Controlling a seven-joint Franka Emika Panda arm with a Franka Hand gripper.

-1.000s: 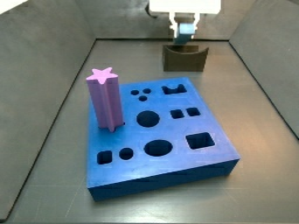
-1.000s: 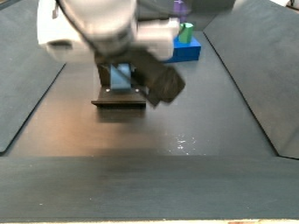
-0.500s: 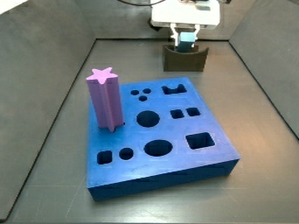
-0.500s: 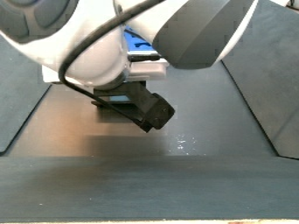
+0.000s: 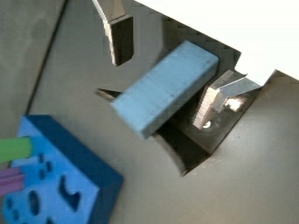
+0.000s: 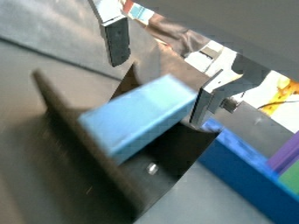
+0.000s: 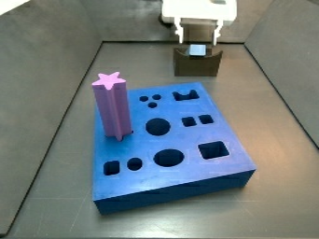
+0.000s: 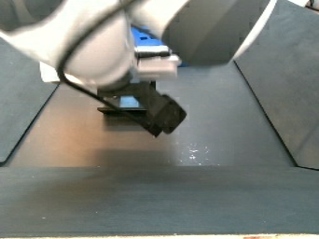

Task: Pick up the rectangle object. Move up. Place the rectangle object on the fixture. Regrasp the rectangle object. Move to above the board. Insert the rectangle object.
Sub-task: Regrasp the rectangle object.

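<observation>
The rectangle object [image 5: 166, 89], a light grey-blue bar, lies tilted in the notch of the dark fixture [image 5: 197, 150]; it shows the same way in the other wrist picture as the rectangle object [image 6: 135, 118] in the fixture [image 6: 84, 144]. My gripper [image 5: 167, 68] is open around the bar's upper end: one finger [image 5: 121, 37] stands clear of it, the other finger [image 5: 215, 99] is close beside it. In a side view the gripper [image 7: 199, 35] hangs just over the bar [image 7: 199, 50] and fixture [image 7: 197, 63] at the back. The blue board [image 7: 174, 147] lies in front.
A purple star-topped post [image 7: 112, 105] stands in the board's left side. Sloped dark walls [image 7: 50, 112] ring the floor. In a side view my arm's white body [image 8: 137, 42] fills the upper half, with the fixture [image 8: 122, 108] partly hidden beneath it.
The gripper came down with the bar onto the fixture. Its fingers, shut on the bar earlier, now stand apart, and the bar rests in the notch.
</observation>
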